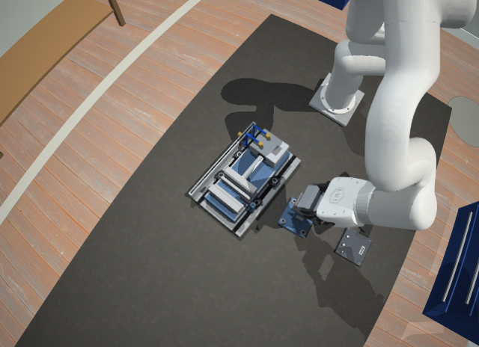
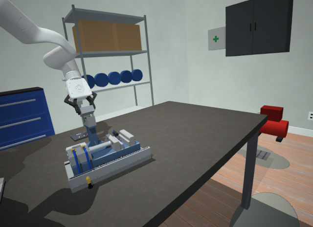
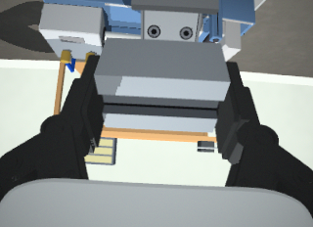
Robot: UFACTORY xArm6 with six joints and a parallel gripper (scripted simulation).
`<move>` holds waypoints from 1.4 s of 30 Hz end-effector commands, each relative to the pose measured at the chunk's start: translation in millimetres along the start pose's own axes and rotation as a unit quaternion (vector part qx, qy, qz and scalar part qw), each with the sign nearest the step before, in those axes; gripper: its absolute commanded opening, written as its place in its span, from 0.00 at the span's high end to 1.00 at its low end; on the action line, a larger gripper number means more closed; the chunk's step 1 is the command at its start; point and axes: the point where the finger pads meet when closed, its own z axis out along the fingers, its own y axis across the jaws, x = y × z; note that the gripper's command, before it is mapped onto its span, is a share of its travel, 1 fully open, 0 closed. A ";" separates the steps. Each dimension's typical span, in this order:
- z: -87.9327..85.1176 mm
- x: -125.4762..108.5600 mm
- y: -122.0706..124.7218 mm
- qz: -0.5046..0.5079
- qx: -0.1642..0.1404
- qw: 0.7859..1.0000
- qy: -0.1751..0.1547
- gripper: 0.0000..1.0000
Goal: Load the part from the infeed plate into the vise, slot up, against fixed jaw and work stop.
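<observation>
The part (image 3: pixel 162 80), a grey block, is pinched along its length by the pincer (image 3: pixel 163 125), clamped between both black fingers. It's held up in the air right above the blue V-block (image 1: pixel 296 220), just beside the vise (image 1: pixel 243 177) on the dark tabletop (image 1: pixel 154 258).

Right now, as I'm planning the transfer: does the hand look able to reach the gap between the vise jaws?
Probably yes: the hand, shut on the part, hangs beside the open vise with nothing between.
</observation>
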 end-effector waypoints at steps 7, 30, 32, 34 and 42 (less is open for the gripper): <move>-0.9 -2.1 0.8 0.000 -0.001 0.997 0.080 1.00; -0.2 -4.5 0.7 0.000 -0.001 0.982 0.188 1.00; -0.1 -4.6 0.7 0.000 -0.001 0.980 0.197 1.00; -0.1 -4.9 0.8 0.000 -0.001 0.979 0.206 1.00; 0.2 -5.5 0.8 0.000 -0.001 0.972 0.235 1.00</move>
